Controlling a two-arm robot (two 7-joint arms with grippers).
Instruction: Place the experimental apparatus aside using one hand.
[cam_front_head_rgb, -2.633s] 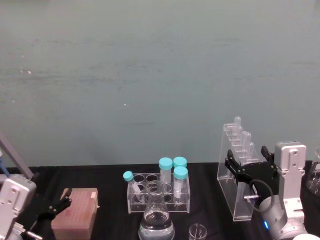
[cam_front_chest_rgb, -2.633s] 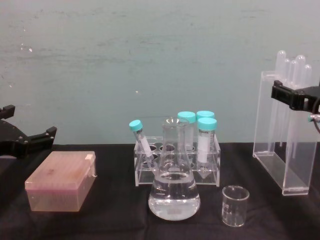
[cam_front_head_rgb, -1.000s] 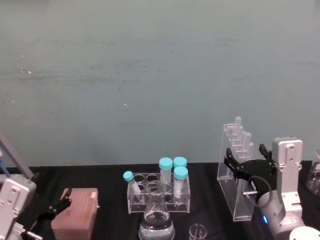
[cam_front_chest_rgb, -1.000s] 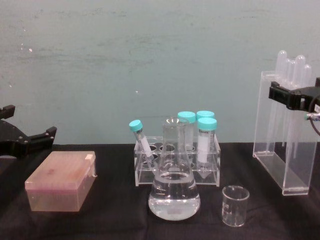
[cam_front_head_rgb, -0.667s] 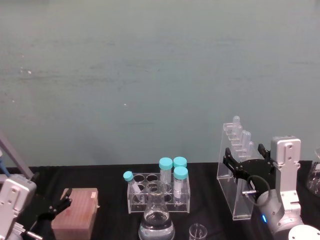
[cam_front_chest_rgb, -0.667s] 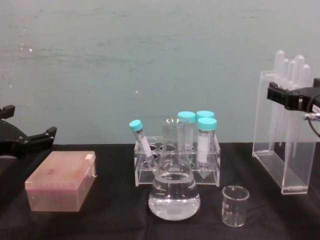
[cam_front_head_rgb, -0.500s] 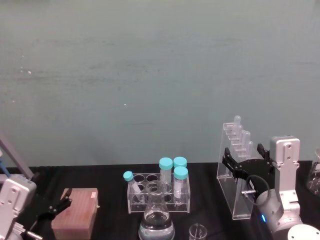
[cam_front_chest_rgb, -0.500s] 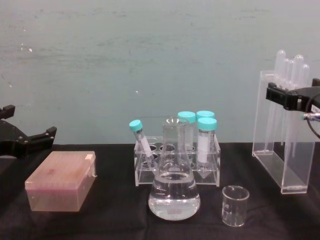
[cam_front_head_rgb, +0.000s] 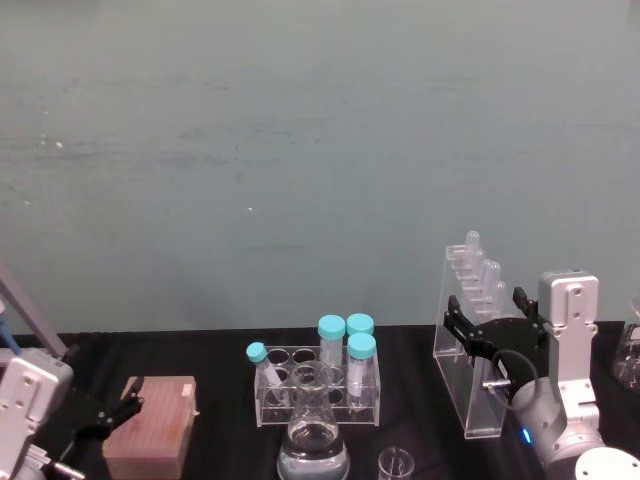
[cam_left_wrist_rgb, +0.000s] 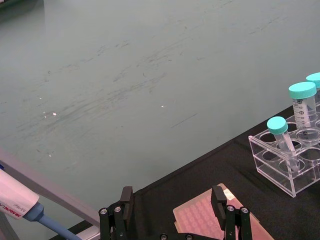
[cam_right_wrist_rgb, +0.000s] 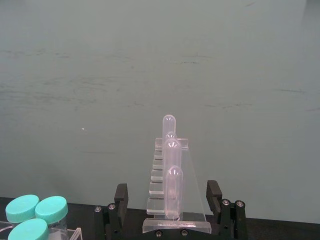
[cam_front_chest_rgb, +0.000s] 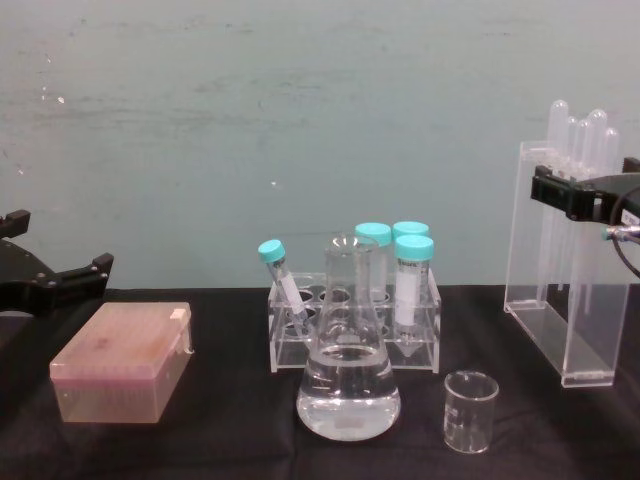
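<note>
- Acrylic test-tube rack (cam_front_chest_rgb: 558, 300) stands at the frame's right on the black worktop (cam_front_chest_rgb: 230, 420).
- Right pincer (cam_front_head_rgb: 487, 322), fingers spread, straddles the rack's upper part.
- Left pincer (cam_front_chest_rgb: 45, 275), open and empty, sits at far left.
- Conical flask (cam_front_chest_rgb: 348, 380) is lower centre.
- Glass beaker (cam_front_chest_rgb: 470, 411) stands just right of the flask.

A plain teal-green wall (cam_front_head_rgb: 320, 150) fills the space behind the work area, its matte surface marked with faint horizontal scuffs and a few small pale specks. Below it runs the table (cam_front_chest_rgb: 220, 440), covered in black cloth. The light is soft and even, without hard shadows.
</note>
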